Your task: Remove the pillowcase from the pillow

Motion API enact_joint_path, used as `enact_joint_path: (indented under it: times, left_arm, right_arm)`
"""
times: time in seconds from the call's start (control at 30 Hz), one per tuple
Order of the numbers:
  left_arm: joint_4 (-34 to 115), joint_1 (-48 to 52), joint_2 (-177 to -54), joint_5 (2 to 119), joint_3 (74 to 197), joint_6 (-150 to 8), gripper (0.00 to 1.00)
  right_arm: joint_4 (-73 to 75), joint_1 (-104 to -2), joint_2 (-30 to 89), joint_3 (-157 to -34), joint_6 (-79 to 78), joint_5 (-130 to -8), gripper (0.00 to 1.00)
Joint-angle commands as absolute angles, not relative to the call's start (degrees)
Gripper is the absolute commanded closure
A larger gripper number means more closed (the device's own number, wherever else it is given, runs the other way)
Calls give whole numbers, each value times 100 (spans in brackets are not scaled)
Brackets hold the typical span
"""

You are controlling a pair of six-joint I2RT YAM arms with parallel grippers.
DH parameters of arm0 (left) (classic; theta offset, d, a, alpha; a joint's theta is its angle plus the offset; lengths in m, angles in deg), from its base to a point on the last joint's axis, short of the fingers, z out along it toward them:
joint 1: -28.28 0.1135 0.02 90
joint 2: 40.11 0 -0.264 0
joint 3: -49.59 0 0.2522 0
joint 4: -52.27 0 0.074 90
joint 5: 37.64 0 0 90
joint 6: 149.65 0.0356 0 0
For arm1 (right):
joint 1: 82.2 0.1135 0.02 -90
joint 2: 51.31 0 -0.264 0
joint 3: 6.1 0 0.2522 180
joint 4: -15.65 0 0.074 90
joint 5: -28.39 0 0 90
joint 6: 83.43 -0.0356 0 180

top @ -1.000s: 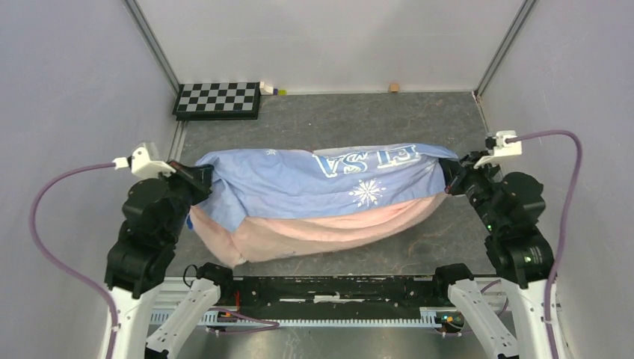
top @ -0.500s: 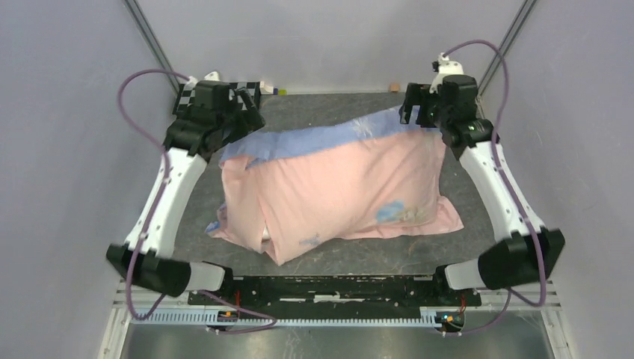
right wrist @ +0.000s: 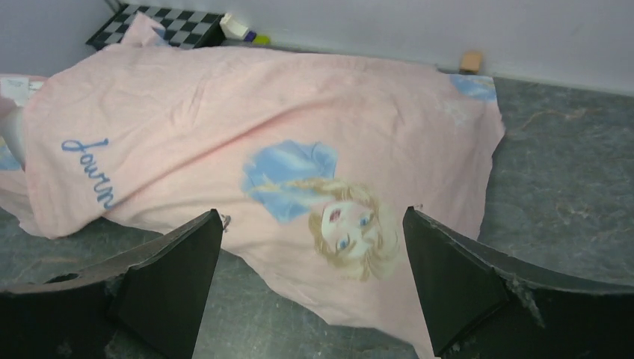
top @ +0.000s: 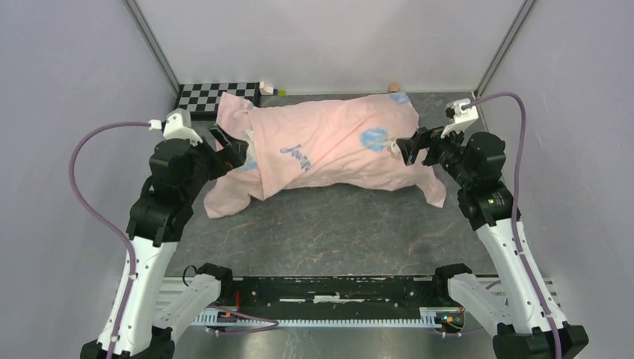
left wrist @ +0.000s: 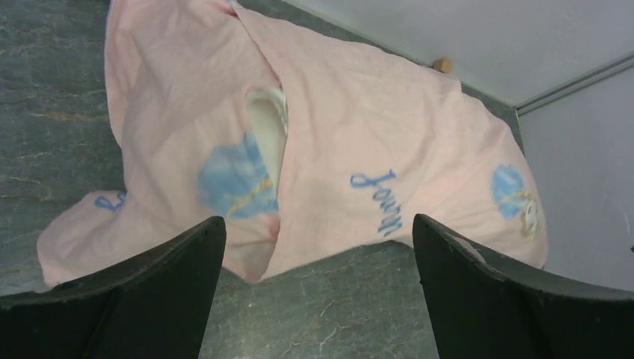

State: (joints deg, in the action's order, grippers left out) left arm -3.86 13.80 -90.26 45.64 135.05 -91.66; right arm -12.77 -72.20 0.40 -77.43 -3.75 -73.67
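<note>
Well, left hand (left wrist: 318, 292) and right hand (right wrist: 314, 284) both gape empty, and pinching the pillowcase (top: 329, 146) too deep could drag the pillow (left wrist: 265, 133) along.

Even diffuse light, soft shadows, slight wrist-view blur.

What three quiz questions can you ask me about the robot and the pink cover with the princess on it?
1. True or false: the left end effector is shut tight on the pillowcase.
2. Which colour is the side of the pillowcase that faces up? A pink, B green, C yellow.
3. Fill the gap: in the left wrist view, something white peeks out through the opening in the cover. It is the ____.

Key: 1 false, its fingers stand wide apart and hold nothing. 2 A. 3 pillow.
</note>
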Motion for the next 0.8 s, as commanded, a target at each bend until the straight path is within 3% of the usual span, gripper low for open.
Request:
enact_joint_path:
  times: [0.0,0.27,0.53,0.77]
  left_arm:
    - [155,1398,-8792,4919,12570,-9119,0]
    - [957,1413,-8188,4180,11067,-10095,0]
    - [1327,1572,-8526,3769,10690,-10523,0]
    - [1973,1832,-9072,4109,10155,-10906,0]
  right_arm:
    - [-972,-7200,-195,-7052,-359,-7989,2]
    - [-418,-7131,-582,-6246,-469,-8726,2]
    - [-471,-7116,-572,-5913,-328,-8509,2]
    - [-435,-7117,-572,-5795,-278,-8510,2]
